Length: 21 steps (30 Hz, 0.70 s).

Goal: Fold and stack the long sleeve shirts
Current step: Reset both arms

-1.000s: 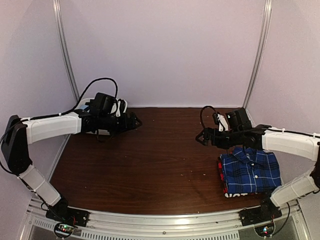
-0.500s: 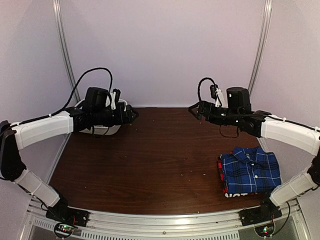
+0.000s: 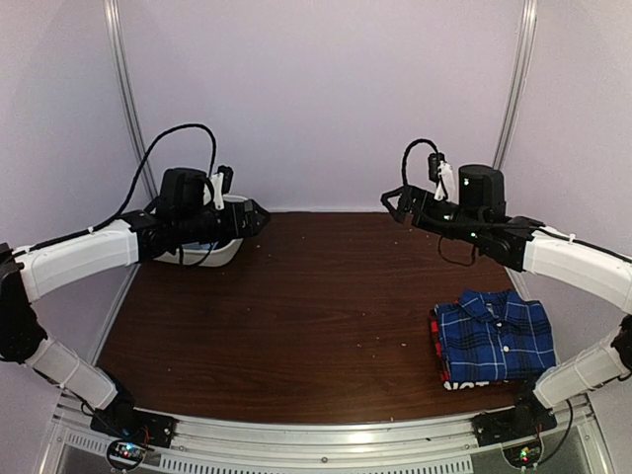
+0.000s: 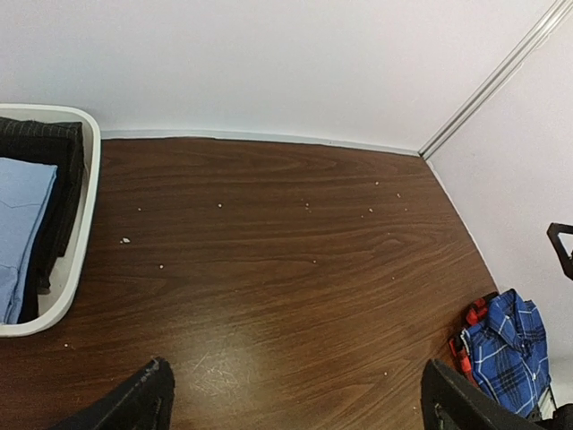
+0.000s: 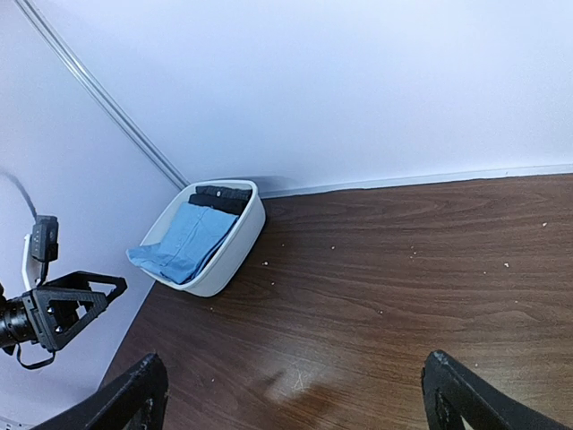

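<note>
The dark wooden worktop (image 3: 316, 326) fills the space between pale walls. The left arm (image 3: 84, 257) reaches along the left edge towards the far left corner, and the right arm (image 3: 573, 262) reaches along the right edge towards the far right corner; both are raised above the wood and touch nothing. A white basket (image 5: 242, 246) sits in the far left corner, just beside the left arm's end. Close to the right edge, towards the near right corner, the dark blue plaid shirt (image 3: 494, 336) lies folded with its collar towards the far edge. It rests on top of the red-and-black check shirt (image 3: 435, 348), of which only a strip shows along the stack's left side. Inside the basket a light blue cloth (image 5: 183, 237) lies folded next to a black garment (image 5: 219, 195). The left fingers (image 4: 143, 403) are spread wide apart with nothing between them. The right fingers (image 5: 457, 399) are likewise spread wide and hold nothing. Small pale specks (image 4: 125, 240) dot the wood.
</note>
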Motion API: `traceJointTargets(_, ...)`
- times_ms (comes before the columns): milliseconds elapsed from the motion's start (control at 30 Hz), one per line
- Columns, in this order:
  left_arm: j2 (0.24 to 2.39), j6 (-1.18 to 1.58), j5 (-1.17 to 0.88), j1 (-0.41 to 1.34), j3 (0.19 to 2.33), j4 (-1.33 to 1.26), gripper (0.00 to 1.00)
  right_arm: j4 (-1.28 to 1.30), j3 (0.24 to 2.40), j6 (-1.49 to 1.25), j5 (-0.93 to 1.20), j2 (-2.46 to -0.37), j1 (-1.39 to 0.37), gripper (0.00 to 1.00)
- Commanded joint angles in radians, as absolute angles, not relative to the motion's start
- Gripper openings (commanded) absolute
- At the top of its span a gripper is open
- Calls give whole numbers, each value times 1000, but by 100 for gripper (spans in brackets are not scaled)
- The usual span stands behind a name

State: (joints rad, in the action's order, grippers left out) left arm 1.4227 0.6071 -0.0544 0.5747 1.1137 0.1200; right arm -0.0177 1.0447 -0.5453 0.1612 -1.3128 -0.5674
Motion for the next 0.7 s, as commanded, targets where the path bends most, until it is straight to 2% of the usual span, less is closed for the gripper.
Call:
traceJointTargets(0,1397,586,-35,571,1090,58,98,-25,1045,-538,80,-1271,-573,100)
traceJointTargets(667,1417,577,-30,569,1097,59,98,-27,1035,-531,66,-1277,-574,100)
